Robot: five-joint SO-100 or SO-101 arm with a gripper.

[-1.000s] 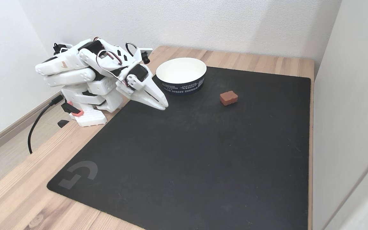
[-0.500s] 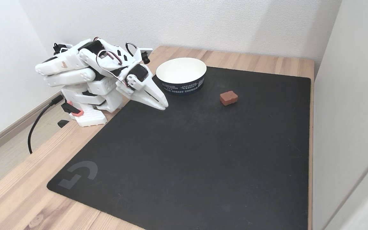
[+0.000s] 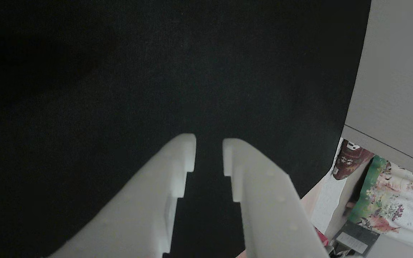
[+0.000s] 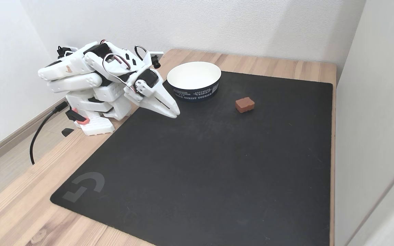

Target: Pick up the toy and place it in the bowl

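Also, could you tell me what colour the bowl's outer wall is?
Dark navy with white lettering, while the bowl is white inside; clearest in the fixed view.

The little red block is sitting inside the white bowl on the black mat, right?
Not quite. The fixed view shows the red block lying on the black mat, to the right of the white bowl and apart from it. The bowl does sit on the mat.
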